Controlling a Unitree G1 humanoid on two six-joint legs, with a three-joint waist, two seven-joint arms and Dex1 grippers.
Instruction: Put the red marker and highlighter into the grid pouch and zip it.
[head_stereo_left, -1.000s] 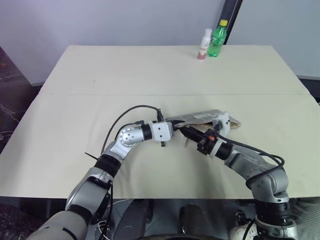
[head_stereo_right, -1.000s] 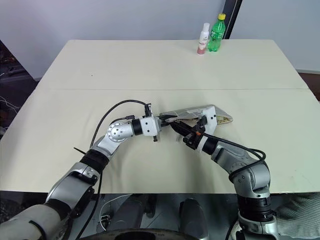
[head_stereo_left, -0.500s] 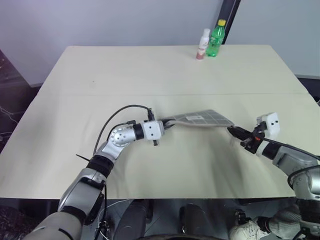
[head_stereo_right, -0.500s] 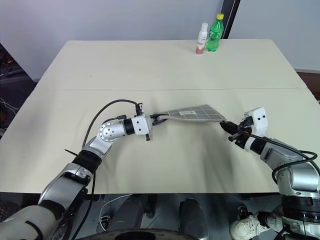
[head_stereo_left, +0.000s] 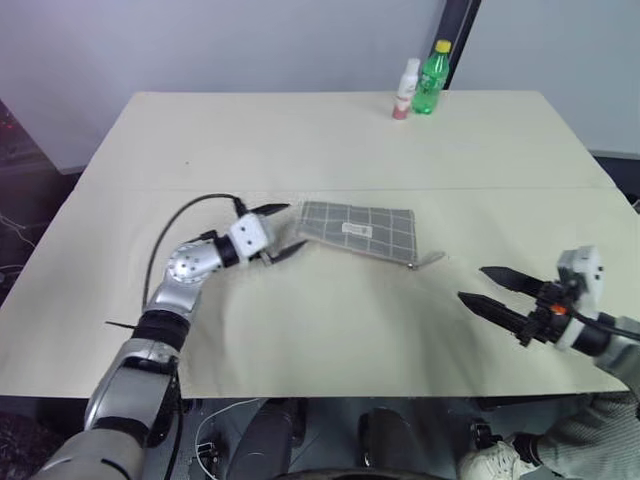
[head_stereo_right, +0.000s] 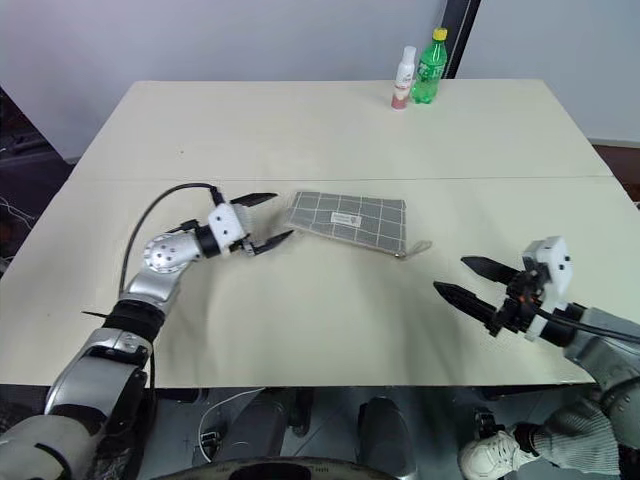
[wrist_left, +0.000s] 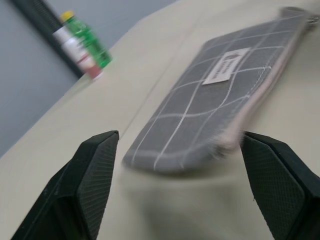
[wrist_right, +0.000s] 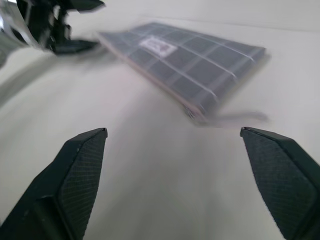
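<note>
A: Left arm?
B: Reaches across the table (head_stereo_left: 300, 140), left gripper (head_stereo_left: 283, 231) about level, fingers spread wide, holding nothing. The grid pouch (head_stereo_left: 358, 230) is dropping just past its fingertips, not touching.

A: Right arm?
B: Low at the near edge, right gripper (head_stereo_left: 492, 287) aimed toward the pouch, fingers spread, empty. Pouch well apart from it, pull tab (head_stereo_left: 428, 260) on the nearer end.

A: Marker, highlighter?
B: Can't tell where they are.

The grid pouch (head_stereo_left: 357, 229) is grey with white grid lines and a white label. On the cream table (head_stereo_left: 300, 140), upper right of the frame, stands a green bottle (head_stereo_left: 433, 78) with a yellow cap.
</note>
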